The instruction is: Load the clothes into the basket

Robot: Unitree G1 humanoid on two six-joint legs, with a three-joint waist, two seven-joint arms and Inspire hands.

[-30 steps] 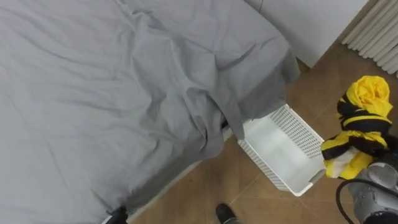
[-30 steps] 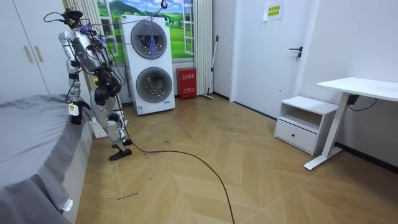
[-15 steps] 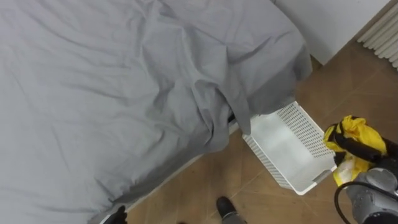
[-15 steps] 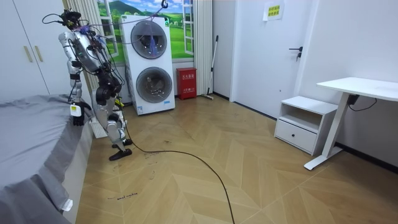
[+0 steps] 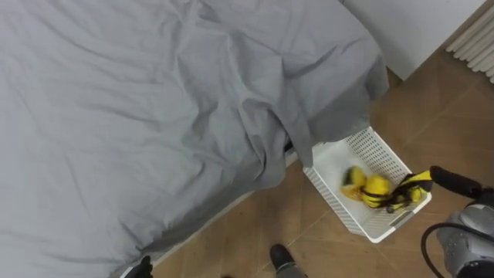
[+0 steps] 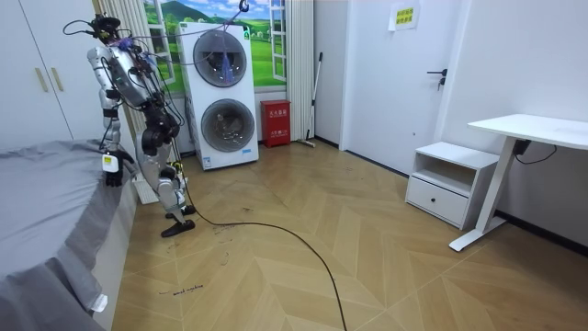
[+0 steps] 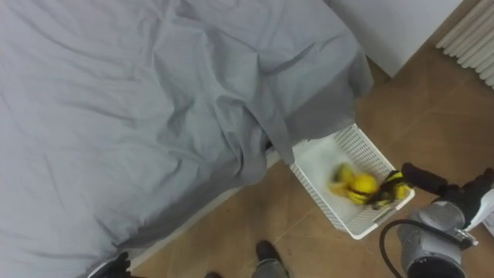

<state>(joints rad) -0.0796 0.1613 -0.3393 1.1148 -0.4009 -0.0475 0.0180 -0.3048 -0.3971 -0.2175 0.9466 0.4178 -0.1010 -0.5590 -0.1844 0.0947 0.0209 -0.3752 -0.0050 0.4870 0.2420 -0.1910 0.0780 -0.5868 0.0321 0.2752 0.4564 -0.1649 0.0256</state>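
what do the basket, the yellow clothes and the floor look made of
Basket: probably white plastic, matte, its walls pierced in a fine grid.
Yellow clothes: soft fabric with black stripes, bunched in the basket.
Floor: wood or wood-look planks, brown with visible seams.

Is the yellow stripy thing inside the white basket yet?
Inside. The yellow and black garment sits within the walls of the white basket, one end at the rim near the right hand.

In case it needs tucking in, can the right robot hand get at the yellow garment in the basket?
Probably yes: the right robot hand is right beside the open-topped basket, and nothing covers the garment inside.
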